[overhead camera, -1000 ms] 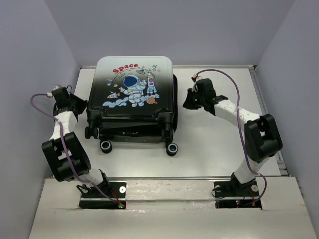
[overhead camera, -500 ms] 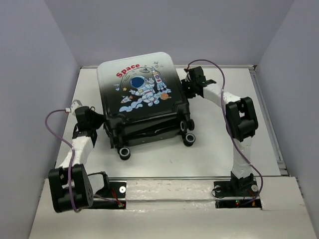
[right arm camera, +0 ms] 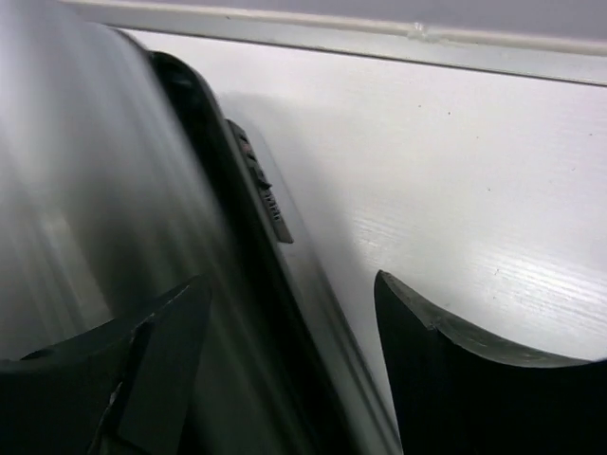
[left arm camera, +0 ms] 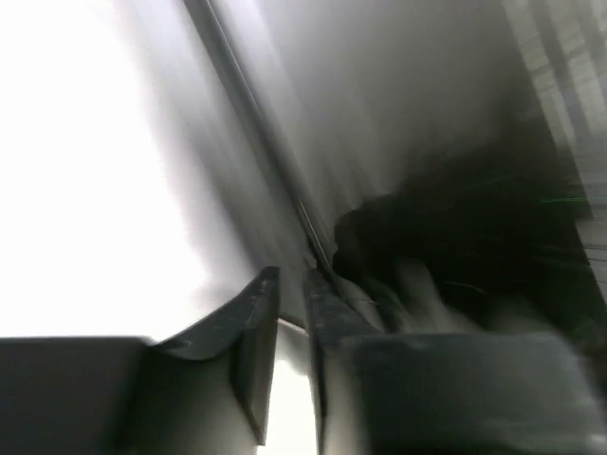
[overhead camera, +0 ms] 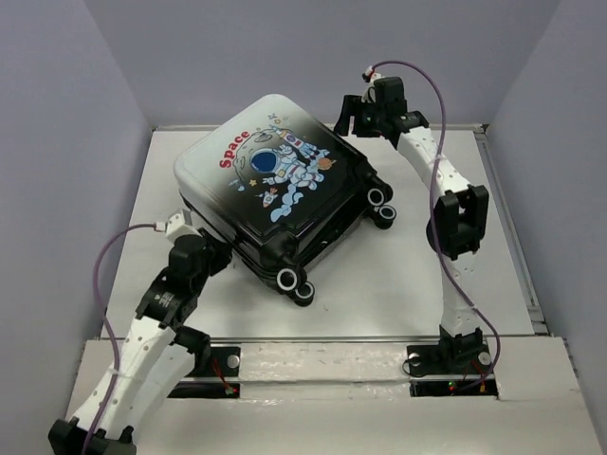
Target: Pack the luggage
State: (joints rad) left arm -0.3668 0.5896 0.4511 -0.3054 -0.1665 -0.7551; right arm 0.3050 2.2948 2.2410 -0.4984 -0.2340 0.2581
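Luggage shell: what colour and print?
The luggage is black fading to white, astronaut print and red "Space"; top external view.

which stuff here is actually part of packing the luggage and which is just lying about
Part of the job:
- luggage, closed, lying flat
- left gripper, at its near corner
- right gripper, jaws apart at its far edge

Not part of it:
- white table
- grey walls

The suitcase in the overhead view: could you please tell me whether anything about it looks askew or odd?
Yes. The suitcase lies skewed diagonally on the table, its wheels pointing near-right instead of square to the edges. Its halves may be slightly parted at the wheel end; hard to confirm.
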